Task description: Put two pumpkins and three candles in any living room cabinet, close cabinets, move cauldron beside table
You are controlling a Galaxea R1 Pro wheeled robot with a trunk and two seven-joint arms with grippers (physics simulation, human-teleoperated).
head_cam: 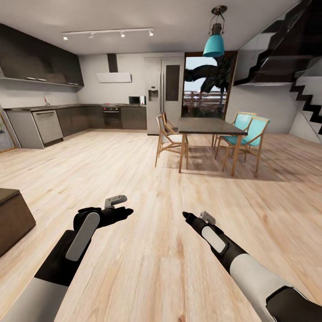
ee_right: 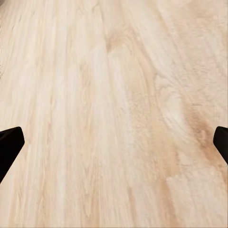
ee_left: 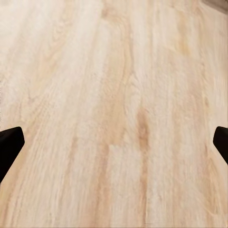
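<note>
Transit over bare plank floor [head_cam: 147, 179]: I hold the left gripper [head_cam: 123, 211] and right gripper [head_cam: 188, 218] low, jaws of both spread and carrying nothing. No pumpkin, candle or cauldron is before me; a dark-brown unit [head_cam: 13, 219], perhaps the cabinet, sits at my left. I should turn the base slowly, well apart from the dining table [head_cam: 210, 127] and its 4 chairs [head_cam: 167, 138].

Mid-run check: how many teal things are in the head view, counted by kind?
Teal chairs: 2
Teal pendant lamp: 1
Total: 3
</note>
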